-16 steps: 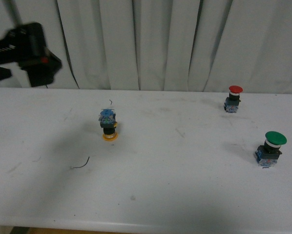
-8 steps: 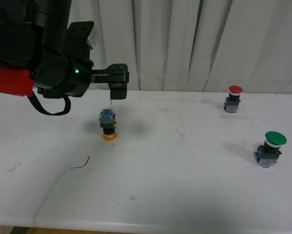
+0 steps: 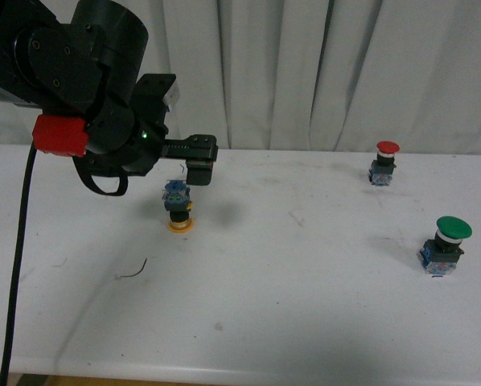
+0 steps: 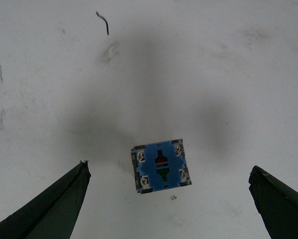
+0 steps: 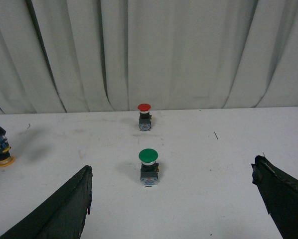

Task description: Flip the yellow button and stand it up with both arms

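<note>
Two fingers (image 4: 49, 209) of the left gripper (image 4: 168, 169) are held spread wide, with nothing pinched between them. In the left wrist view the blue contact block (image 4: 161, 166) of the yellow button (image 3: 178, 207) is framed in the gap, touched by neither finger.

A second ago the left arm (image 3: 88, 96) was only a blur at the 9 o'clock edge of the front view. It has since been swung in and brought lower, so the gripper is now poised just above the button, slightly toward 1 o'clock of it. The button itself has not been moved: it is still stood cap-down on the surface (image 3: 305, 281), at about 10 o'clock from the surface's middle. The approach is still under way, and the grasp and flip are not yet begun.

The right gripper (image 5: 171, 166) is likewise spread and empty, kept well apart from the button. The red button (image 3: 387, 163) at 2 o'clock and the green button (image 3: 448, 244) at 3 o'clock are left untouched.
</note>
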